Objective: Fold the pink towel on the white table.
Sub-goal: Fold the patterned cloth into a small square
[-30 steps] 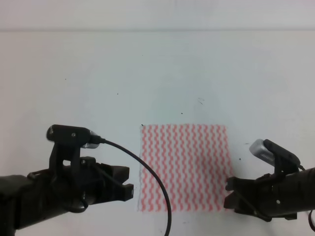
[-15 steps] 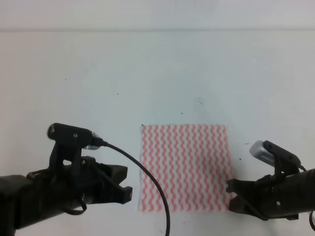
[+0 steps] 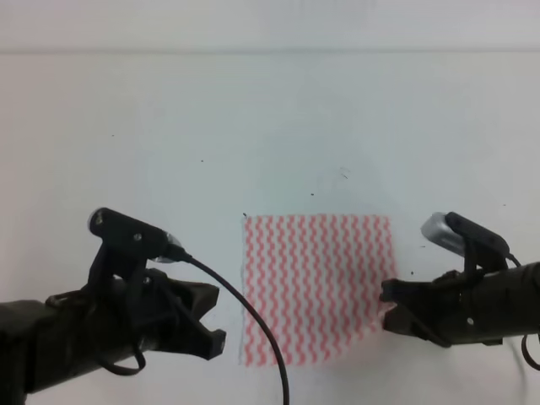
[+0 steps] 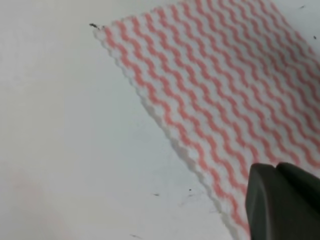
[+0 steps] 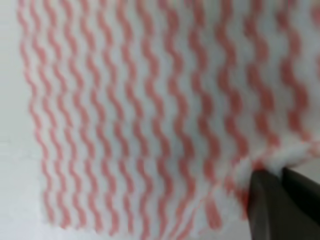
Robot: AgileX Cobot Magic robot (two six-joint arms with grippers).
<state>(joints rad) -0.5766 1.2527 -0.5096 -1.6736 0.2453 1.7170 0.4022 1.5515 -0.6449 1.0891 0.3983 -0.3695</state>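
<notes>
Towel: the pink towel [image 3: 316, 287] lies flat on the near middle of the white table [image 3: 253, 126], between the two arms.
Change, right side: the near right corner of the towel, square on the table a second ago, is now pulled up and inward, so the near edge runs slanted toward the right gripper [image 3: 392, 308].
Change, left side: the left gripper [image 3: 215, 325] has turned slightly and sits just beside the near left corner, which lies flat as before.
Right claw: closed on the lifted corner; the right wrist view shows cloth puckered at the dark fingertips [image 5: 270, 200].
Left claw: two dark fingertips show close together over the near left corner; it is narrow.
Meaning for task: judged the start of the first fold, right corner taken, left corner not yet raised.
Cloth: thin, limp, square; wavy pink and white stripes; finely scalloped edge, seen in the left wrist view.
Table surface: plain white, flat, matte, with a few dark specks [image 3: 245, 216].
</notes>
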